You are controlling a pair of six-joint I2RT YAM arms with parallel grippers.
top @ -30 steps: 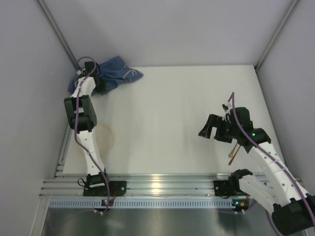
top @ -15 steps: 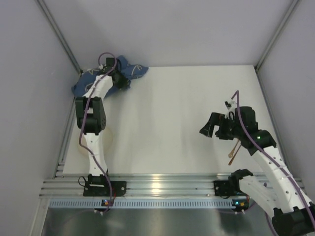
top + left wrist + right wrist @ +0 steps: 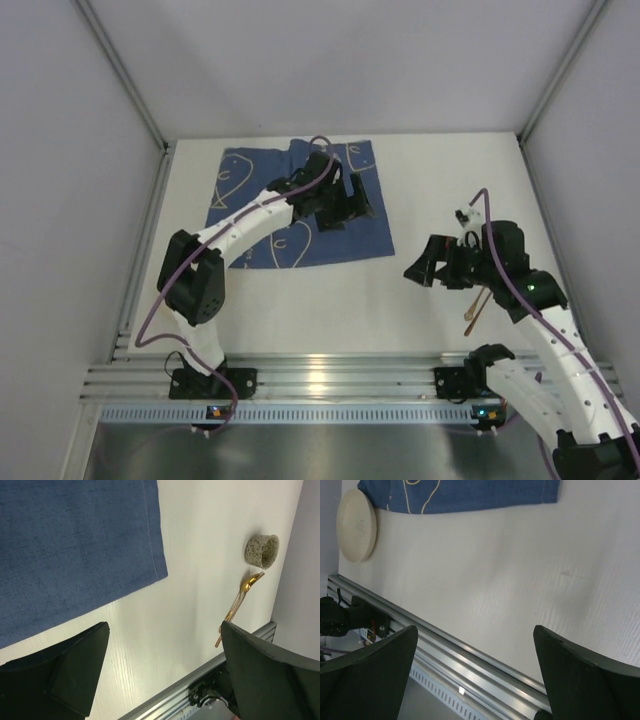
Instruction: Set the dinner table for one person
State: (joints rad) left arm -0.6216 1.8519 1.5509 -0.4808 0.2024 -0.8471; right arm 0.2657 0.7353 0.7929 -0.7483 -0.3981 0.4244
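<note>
One large matte white bench (image 3: 300, 300) fills the middle of my overhead view, with silver rails along its bottom and left edges. One blue fish-patterned cloth mat (image 3: 235, 180) lies flat at upper centre-left, under my left arm. The left jaws hover wide apart and empty. One cream round plate (image 3: 356, 524) sits upper left in the right wrist view, beside the mat's corner. One speckled stone cup (image 3: 262, 551) and one gold spoon (image 3: 239, 605) lie close together at right, near the side wall. The right jaws are spread and empty. Bare bench runs between mat and spoon, and between mat and bottom rail.
</note>
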